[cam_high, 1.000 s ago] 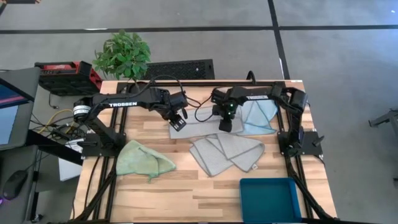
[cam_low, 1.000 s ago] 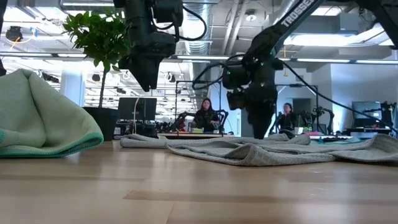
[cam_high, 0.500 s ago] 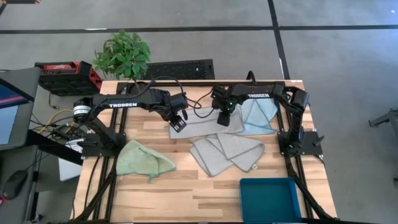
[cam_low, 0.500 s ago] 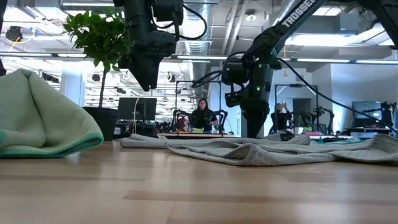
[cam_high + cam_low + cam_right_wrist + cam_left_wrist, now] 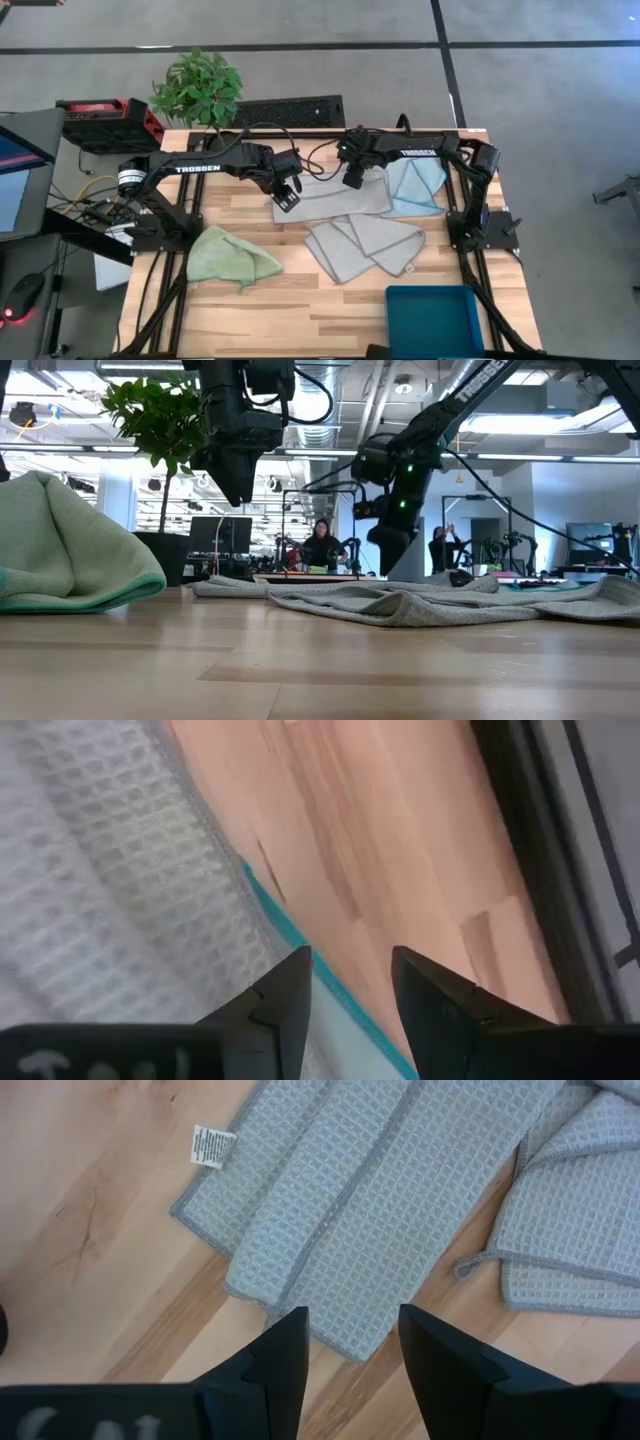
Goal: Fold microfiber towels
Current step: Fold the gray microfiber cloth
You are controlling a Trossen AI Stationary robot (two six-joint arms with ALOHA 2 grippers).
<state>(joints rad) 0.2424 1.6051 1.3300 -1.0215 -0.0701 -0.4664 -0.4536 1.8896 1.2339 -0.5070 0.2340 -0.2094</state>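
A grey towel (image 5: 335, 200) lies folded into a long strip at the table's far middle, its white tag (image 5: 212, 1146) at its left end. My left gripper (image 5: 287, 198) hangs open above that left end (image 5: 320, 1230), touching nothing. My right gripper (image 5: 352, 180) hovers open and tilted over the strip's far edge (image 5: 110, 890), beside the light blue towel (image 5: 415, 185). A second grey towel (image 5: 365, 245) lies loosely folded nearer the middle. The light green towel (image 5: 232, 257) lies bunched at the near left.
A teal bin (image 5: 433, 318) stands at the near right corner. A potted plant (image 5: 197, 88) stands at the table's far left, and a black crate (image 5: 290, 110) sits beyond the far edge. Bare wood (image 5: 330, 300) lies along the near middle. People show in the room behind (image 5: 322, 545).
My right gripper has risen off the folded grey towel and gone toward the table's far edge, tipping from pointing straight down to a slant. Its fingers have stayed open. The towel lies where it was.
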